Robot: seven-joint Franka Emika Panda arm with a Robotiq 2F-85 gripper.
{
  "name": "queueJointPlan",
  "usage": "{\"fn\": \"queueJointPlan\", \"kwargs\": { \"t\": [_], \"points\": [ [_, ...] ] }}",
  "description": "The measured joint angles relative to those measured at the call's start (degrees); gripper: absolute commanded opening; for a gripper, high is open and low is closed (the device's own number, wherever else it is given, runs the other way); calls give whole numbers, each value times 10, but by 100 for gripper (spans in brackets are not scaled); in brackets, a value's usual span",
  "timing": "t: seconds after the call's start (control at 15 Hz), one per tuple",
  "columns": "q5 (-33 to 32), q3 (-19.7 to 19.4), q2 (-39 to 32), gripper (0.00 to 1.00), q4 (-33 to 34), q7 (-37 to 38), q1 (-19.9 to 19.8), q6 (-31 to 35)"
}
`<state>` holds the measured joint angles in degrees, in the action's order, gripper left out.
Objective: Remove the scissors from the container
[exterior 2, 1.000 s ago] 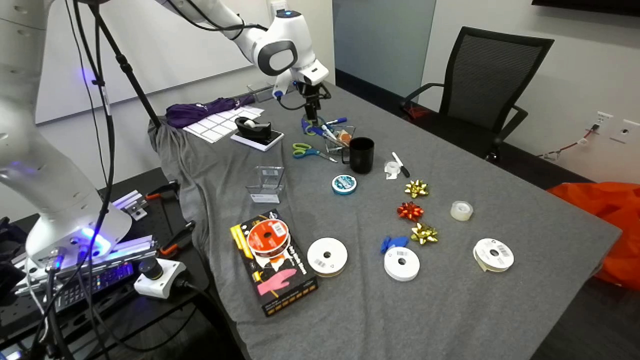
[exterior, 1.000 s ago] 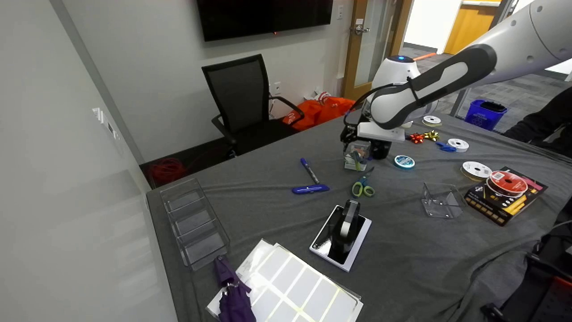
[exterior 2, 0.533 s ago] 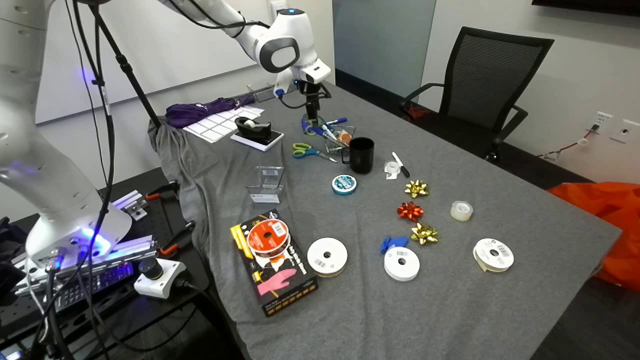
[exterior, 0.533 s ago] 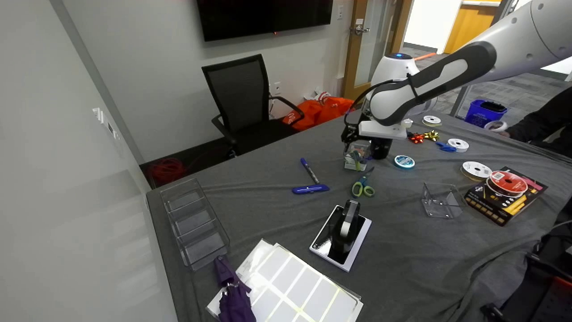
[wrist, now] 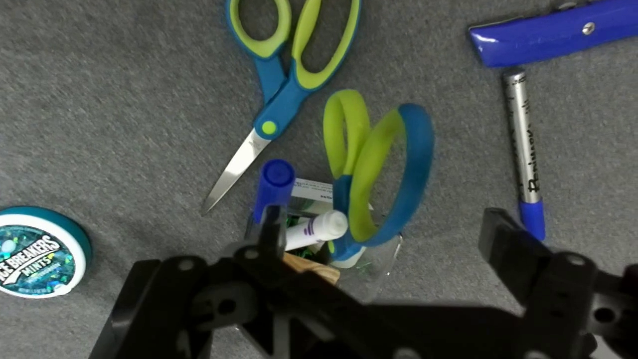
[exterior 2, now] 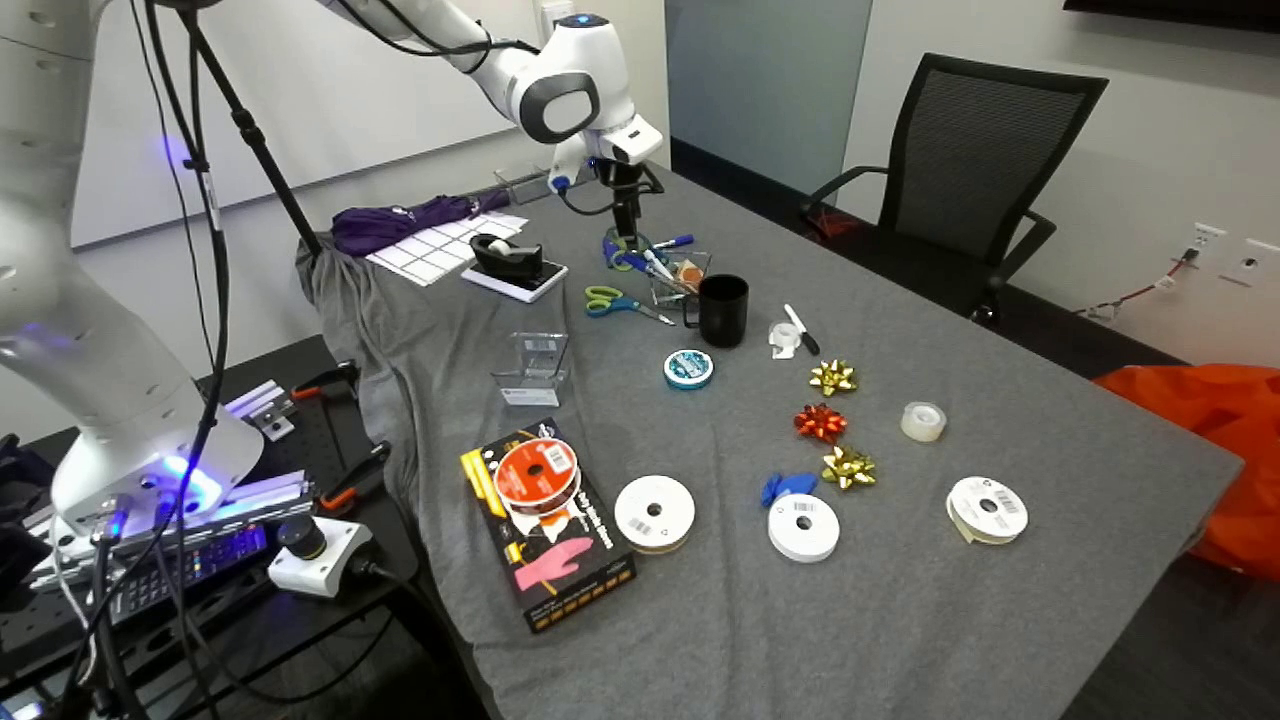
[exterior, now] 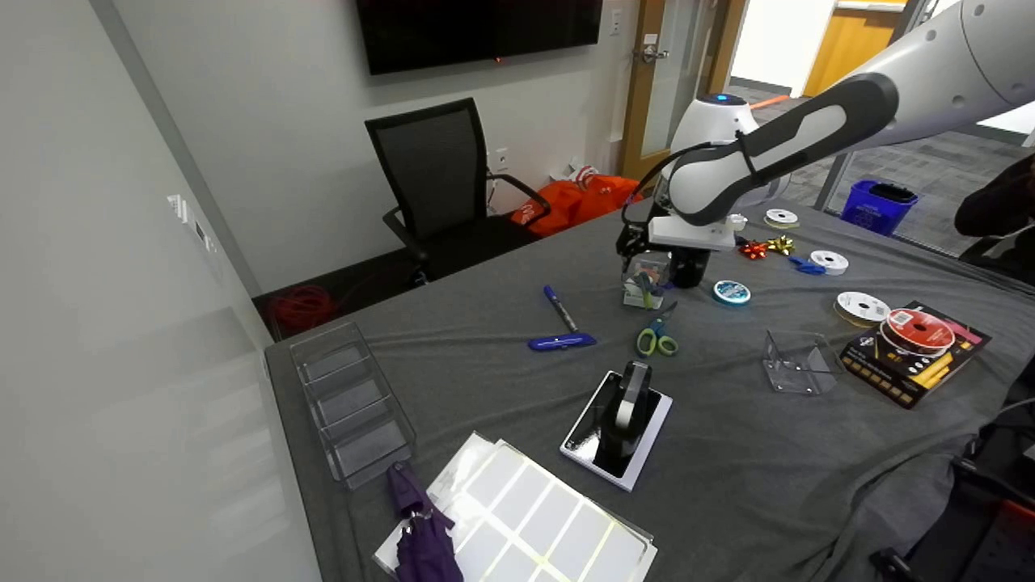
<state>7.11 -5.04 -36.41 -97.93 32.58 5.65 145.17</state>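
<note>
Lime-green and blue, the scissors (wrist: 361, 194) lean handles-up out of the clear container (exterior: 631, 297), beside a white pen (wrist: 316, 232); they have not been removed. In the wrist view my hand (wrist: 386, 229) is spread wide and holds nothing, with one finger (wrist: 506, 254) to each side of the loops. Little has changed over the last second: in both exterior views the arm (exterior 2: 590, 65) has shifted only slightly, and the things on the counter (exterior 2: 720, 620) lie where they did. At the far edge a dark sleeve (exterior: 999, 202) has drawn back from the blue bin (exterior: 877, 210), which I judge has no bearing on the task. I take this as lining up before a grip. Next I would probably draw the fingers in on the loops, wary of catching the white pen and of the loose pair (wrist: 286, 104) lying near.
</note>
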Motion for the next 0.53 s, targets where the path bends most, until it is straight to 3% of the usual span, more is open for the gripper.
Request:
{"fn": "queueJointPlan", "kwargs": {
  "t": [0.53],
  "points": [
    [-2, -2, 1, 100, -13, 22, 29, 20]
  ]
}}
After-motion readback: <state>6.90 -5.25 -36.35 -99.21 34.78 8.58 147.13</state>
